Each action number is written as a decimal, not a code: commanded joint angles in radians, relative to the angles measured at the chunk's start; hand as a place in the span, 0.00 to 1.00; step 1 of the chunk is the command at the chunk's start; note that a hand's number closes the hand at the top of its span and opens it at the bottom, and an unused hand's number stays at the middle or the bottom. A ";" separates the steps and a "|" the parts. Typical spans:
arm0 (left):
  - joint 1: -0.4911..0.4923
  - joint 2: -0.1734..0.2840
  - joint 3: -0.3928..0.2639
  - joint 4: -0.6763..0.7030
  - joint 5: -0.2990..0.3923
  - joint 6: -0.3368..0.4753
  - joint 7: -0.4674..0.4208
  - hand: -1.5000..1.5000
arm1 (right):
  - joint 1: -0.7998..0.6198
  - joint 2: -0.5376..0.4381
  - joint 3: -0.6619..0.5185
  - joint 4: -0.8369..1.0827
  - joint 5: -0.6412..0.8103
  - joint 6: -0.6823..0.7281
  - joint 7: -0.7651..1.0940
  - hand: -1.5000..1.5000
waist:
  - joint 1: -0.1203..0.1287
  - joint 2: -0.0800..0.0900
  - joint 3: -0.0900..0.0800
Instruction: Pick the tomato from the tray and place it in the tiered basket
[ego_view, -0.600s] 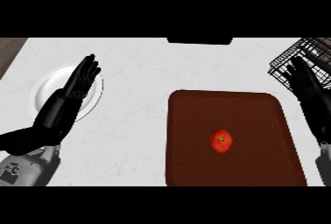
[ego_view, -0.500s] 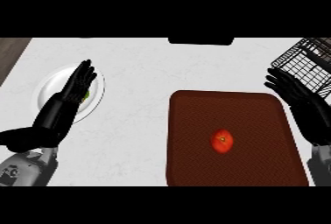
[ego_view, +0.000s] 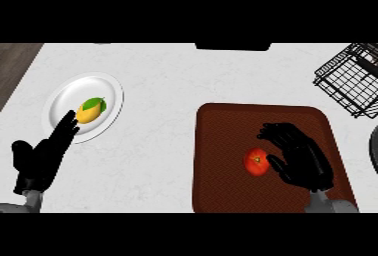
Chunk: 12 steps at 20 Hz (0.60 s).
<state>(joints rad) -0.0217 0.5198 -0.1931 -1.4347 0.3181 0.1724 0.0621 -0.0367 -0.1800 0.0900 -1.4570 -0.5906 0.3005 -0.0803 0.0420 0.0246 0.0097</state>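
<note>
A red tomato (ego_view: 256, 161) lies on the dark brown tray (ego_view: 221, 130) at the right of the counter. My right hand (ego_view: 301, 159) is over the tray just right of the tomato, its fingers curved toward it, the thumb close beside the fruit; the hand is open and holds nothing. The black wire tiered basket (ego_view: 348, 80) stands at the far right, partly cut off by the view's edge. My left hand (ego_view: 40, 160) rests open at the lower left, fingertips reaching the plate's rim.
A white plate (ego_view: 70, 97) at the left carries a yellow lemon with a green leaf (ego_view: 90, 110). A dark object (ego_view: 232, 46) sits at the counter's far edge. A brown strip (ego_view: 16, 65) borders the counter at the far left.
My right hand has come left and down from beside the basket to the tray, ending next to the tomato. My left hand has dropped toward the lower left, uncovering the lemon.
</note>
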 joint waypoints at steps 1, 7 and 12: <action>0.054 0.012 0.017 0.064 0.007 0.005 0.030 0.50 | 0.017 -0.127 0.039 0.059 0.243 0.050 -0.100 0.00 | -0.019 -0.018 -0.010; 0.047 0.011 0.020 0.063 0.009 -0.003 0.034 0.50 | -0.098 -0.369 0.122 0.087 0.584 0.026 -0.068 0.00 | -0.010 -0.020 -0.010; 0.067 0.029 0.053 0.068 0.012 -0.029 0.008 0.50 | -0.246 -0.400 0.204 0.152 0.557 0.254 0.016 0.00 | -0.010 -0.022 -0.010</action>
<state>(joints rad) 0.0259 0.5368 -0.1557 -1.3533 0.3286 0.1516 0.0721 -0.1911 -0.5339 0.2437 -1.3344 -0.0609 0.4353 -0.1160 0.0300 0.0056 0.0001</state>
